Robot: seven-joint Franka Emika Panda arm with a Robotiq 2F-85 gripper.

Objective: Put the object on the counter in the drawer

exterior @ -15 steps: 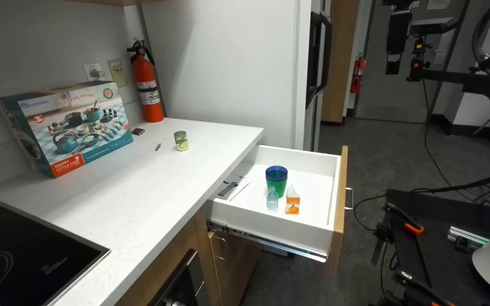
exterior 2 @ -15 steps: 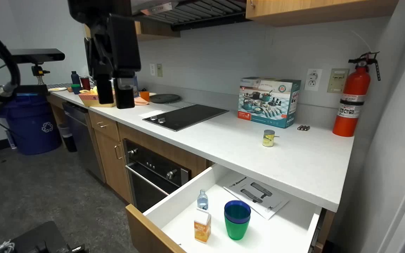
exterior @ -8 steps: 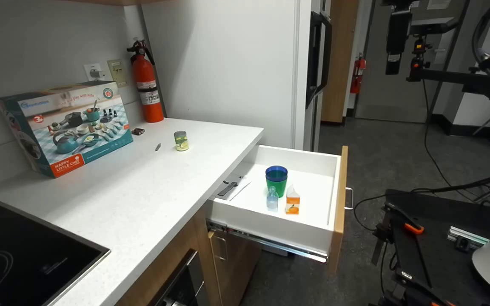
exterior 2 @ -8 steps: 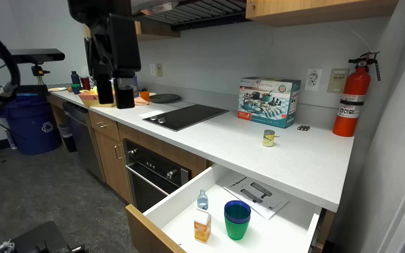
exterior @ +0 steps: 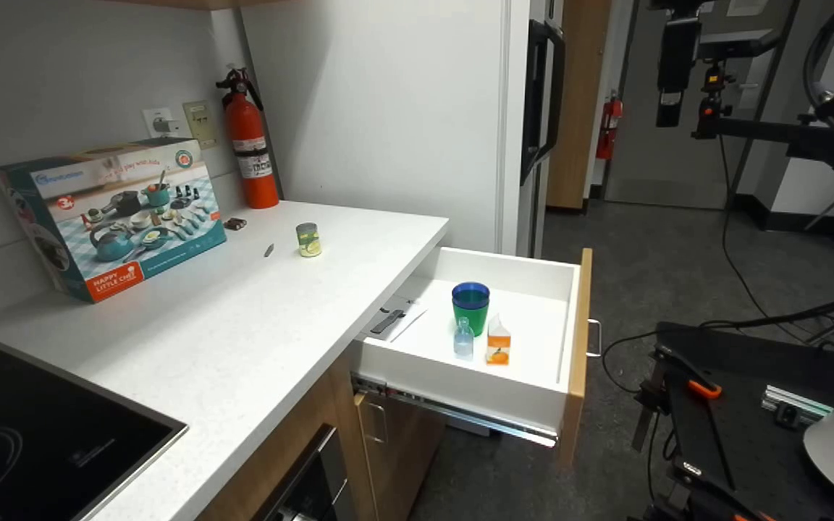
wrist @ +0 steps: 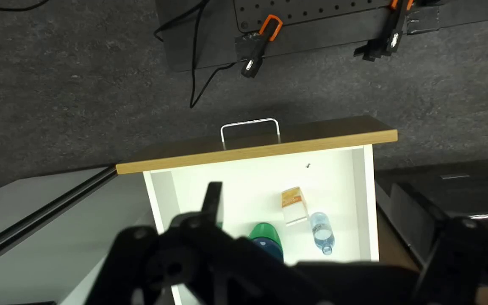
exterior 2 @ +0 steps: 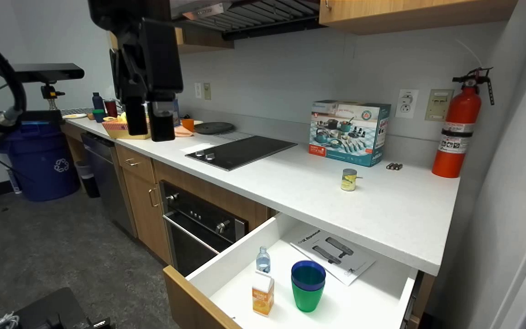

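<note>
– Yellow-green, grey-topped cylindrical can (exterior 2: 349, 179), taken as the object: position?

– Upright on the long, smooth white countertop (exterior 2: 395, 214), lower than the jaws and well apart from them; not between them.

– State of the black two-finger gripper (exterior 2: 149, 125)?

– Hangs high in both exterior views. Wrist view: jaws spread wide, pinching nothing.

– Receiving place?

– Wide, shallow, white-lined drawer (wrist: 333, 182) with light wooden front, pulled out. Well below the jaws, framed largely between them from the wrist. Inside that gap: orange-and-white box-shaped carton (wrist: 293, 206) and pale blue see-through bottle (wrist: 323, 233). Blue-rimmed green cup (wrist: 265, 232), partly hidden by the gripper.

– Change over the last second?

– None that I can see. Both exterior views match those of half a second and one second ago: gripper, can and drawer in the same places. No earlier wrist picture to compare.

– Meaning for the task?

– Judgement: pick not yet begun; drawer needs no further opening. Next: carry the spread jaws to the can, descend astride it, then close. Risk: a round can may tip or roll if one side touches first. Dark, thin sliver (exterior: 269, 250) near it should stay outside the jaws.
</note>
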